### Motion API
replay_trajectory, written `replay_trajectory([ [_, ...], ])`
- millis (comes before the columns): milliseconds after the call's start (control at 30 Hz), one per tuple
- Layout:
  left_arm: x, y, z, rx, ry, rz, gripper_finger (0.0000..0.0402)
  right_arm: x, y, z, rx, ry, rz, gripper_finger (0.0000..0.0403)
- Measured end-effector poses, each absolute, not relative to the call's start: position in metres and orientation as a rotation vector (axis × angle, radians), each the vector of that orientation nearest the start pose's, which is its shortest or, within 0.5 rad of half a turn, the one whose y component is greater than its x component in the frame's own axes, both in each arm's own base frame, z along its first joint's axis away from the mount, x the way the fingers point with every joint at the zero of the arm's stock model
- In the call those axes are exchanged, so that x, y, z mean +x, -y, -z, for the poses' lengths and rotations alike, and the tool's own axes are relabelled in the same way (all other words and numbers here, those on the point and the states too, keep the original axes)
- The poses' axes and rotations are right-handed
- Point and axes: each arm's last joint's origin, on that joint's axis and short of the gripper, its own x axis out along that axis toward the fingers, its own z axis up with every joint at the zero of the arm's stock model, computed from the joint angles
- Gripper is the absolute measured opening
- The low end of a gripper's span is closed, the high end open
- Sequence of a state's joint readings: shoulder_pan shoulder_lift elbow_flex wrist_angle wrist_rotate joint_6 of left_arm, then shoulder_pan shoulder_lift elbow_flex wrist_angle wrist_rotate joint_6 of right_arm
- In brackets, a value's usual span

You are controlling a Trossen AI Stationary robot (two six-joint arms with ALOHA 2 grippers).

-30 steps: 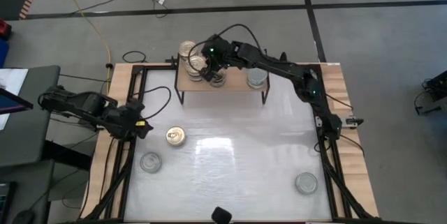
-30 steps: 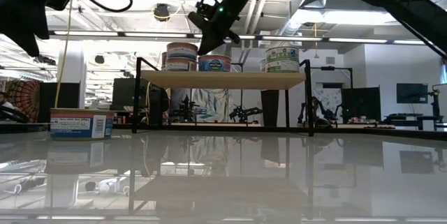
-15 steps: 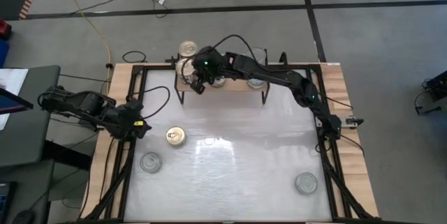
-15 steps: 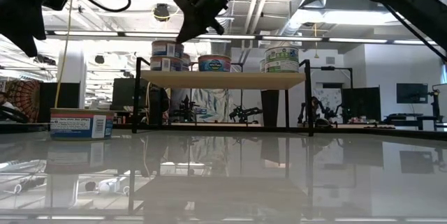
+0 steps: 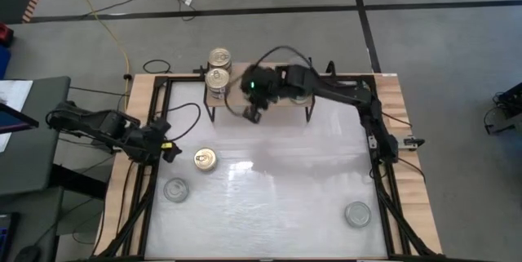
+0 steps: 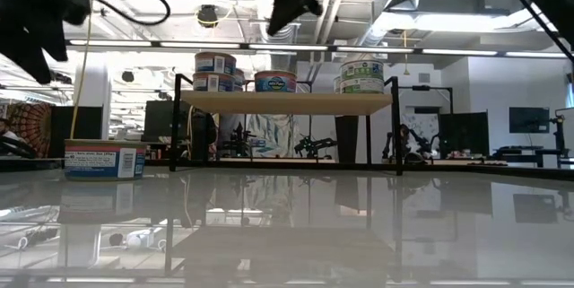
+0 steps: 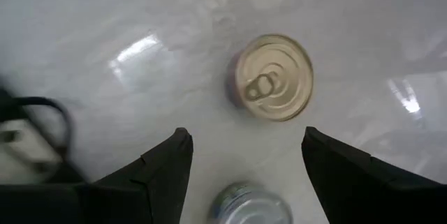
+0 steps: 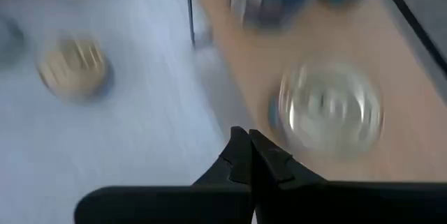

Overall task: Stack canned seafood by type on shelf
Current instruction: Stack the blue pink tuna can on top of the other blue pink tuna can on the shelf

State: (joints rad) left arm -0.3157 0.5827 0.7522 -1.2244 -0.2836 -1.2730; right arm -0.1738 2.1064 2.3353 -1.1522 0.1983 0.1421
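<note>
Bright overhead glare — blurred wrist view

A gold-lidded tin (image 7: 272, 77) lies on the glossy white table (image 7: 105, 77); the shelf (image 8: 391, 133) is light wood.

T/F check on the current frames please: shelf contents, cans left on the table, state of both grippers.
1. Three cans lie loose on the table. True: a gold-lid can and two silver-lid cans.
2. The right gripper carries a can. False: its fingers are shut and empty.
3. The left gripper is open near the gold-lid can. True.
4. The shelf is bare. False: it holds cans, with a two-can stack at one end.
</note>
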Motion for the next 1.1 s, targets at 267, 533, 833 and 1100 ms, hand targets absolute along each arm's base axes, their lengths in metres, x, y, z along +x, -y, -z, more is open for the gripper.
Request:
replay_trajectory([
  [267, 0.109, 0.027, -0.232, -0.863, -0.876, -0.629, 0.0249, 0.415, 0.016, -0.332, 0.016, -1.147, 0.411, 0.0017],
  [533, 0.14, 0.036, -0.204, -0.826, -0.906, -0.674, 0.0236, 0.342, -0.027, -0.311, 0.175, -1.007, 0.496, 0.0018],
  [833, 0.163, 0.035, -0.182, -0.72, -0.956, -0.77, 0.0236, 0.255, -0.059, -0.286, 0.46, -0.823, 0.504, 0.0018],
  [1100, 0.234, 0.057, -0.181, -0.83, -0.698, -0.292, 0.0236, 0.232, -0.079, -0.278, 0.444, -0.793, 0.491, 0.0018],
])
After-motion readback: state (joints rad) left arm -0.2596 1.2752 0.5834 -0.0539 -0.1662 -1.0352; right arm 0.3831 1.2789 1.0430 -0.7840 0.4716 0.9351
